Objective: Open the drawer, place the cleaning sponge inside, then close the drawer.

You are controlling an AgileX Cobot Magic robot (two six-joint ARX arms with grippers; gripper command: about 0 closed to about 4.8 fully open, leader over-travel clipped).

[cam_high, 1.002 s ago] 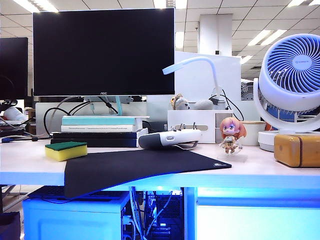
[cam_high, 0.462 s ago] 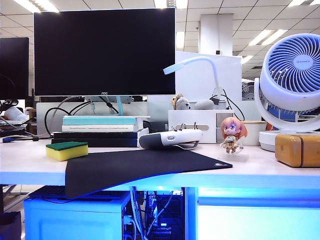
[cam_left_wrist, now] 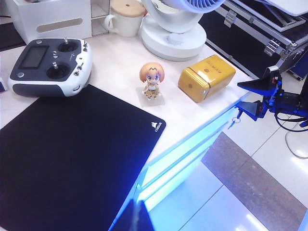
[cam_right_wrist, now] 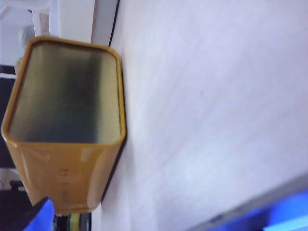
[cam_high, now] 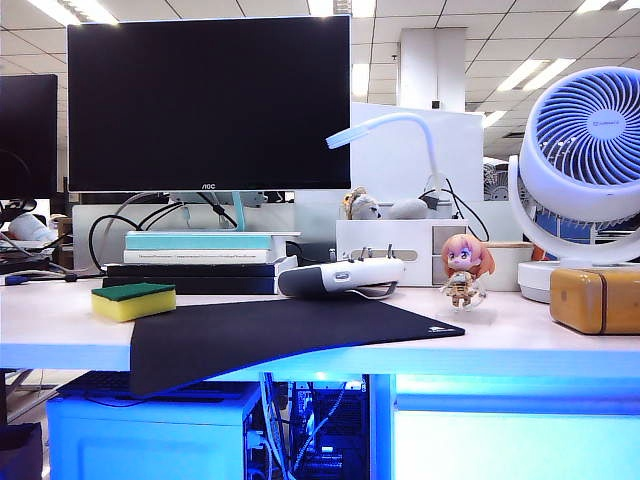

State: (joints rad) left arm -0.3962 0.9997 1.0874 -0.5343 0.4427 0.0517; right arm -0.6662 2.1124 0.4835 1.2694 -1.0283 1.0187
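An open-plan office under ceiling strip lights; the white desk (cam_high: 60, 330) glows blue along its front edge. The drawer (cam_high: 510, 440) sits shut beneath the right half of the desk, its flat front flush and lit blue. The cleaning sponge (cam_high: 132, 300) lies on the desktop at the left, green side up, just beside the rear left corner of the black mouse mat (cam_high: 290, 335) and well apart from the drawer.

Containers: the white desktop organizer (cam_high: 395, 240) has its little drawers closed, the mug (cam_left_wrist: 126, 18) wears a wooden lid, and the rounded yellow-orange box (cam_left_wrist: 206, 77) is closed too (contents hidden in all three).

The mat overhangs the front edge on the left. A drone remote controller (cam_left_wrist: 48, 67) lies at the mat's back edge; a small figurine (cam_left_wrist: 152, 81) stands between mat and box. Bare desktop runs along the front edge ahead of the box, and the floor before the drawer is open.

The right gripper (cam_left_wrist: 240, 96) hangs off the desk's right front corner, near the box, blue jaws apart with nothing between them. The left gripper looks down over the mat from above the front edge; it is out of clear sight, jaws together.
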